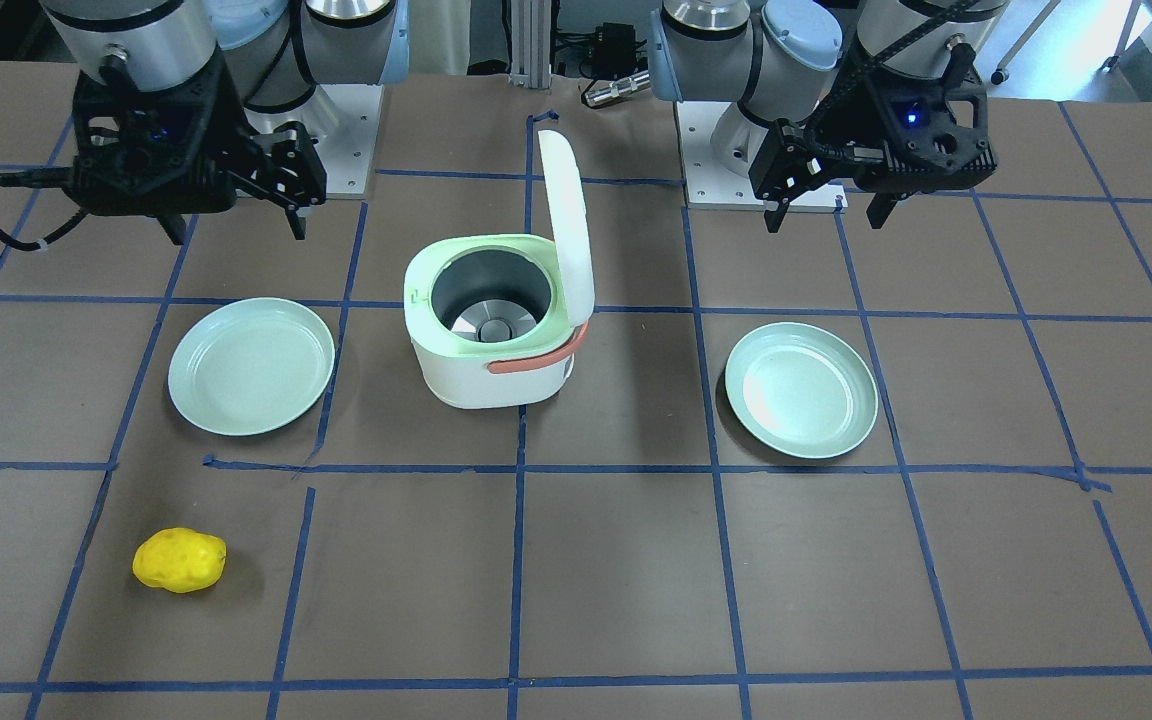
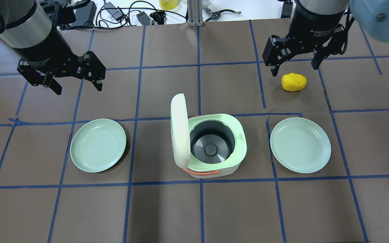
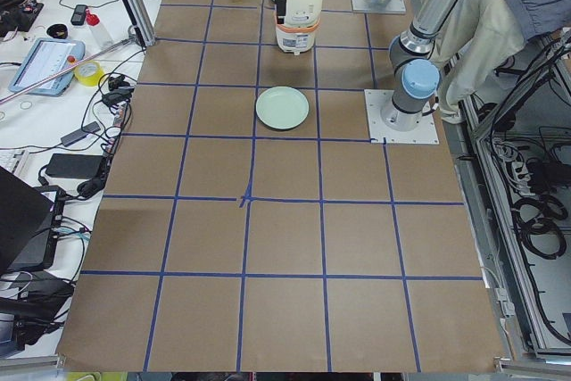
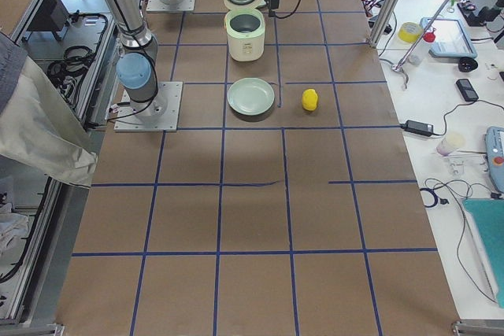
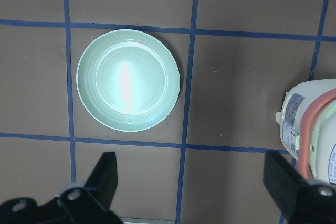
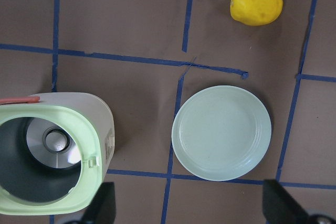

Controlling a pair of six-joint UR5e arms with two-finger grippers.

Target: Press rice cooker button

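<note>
Mid-worktop (image 2: 214,209) stands the rice cooker (image 2: 240,148), its lid (image 2: 177,131) upright. The left gripper (image 2: 78,86) and right gripper (image 2: 295,67) hang released, well apart from it. The right gripper is already moving. Next, 1 fingertip must meet the small rim tab (image 2: 240,136), likely the button.

We find the rice cooker (image 1: 481,375) upright at the middle of the table (image 1: 616,560): white body, pale green rim, orange handle (image 1: 536,360) lying against one side. Its white lid (image 1: 566,220) stands raised, exposing the grey inner well.
</note>
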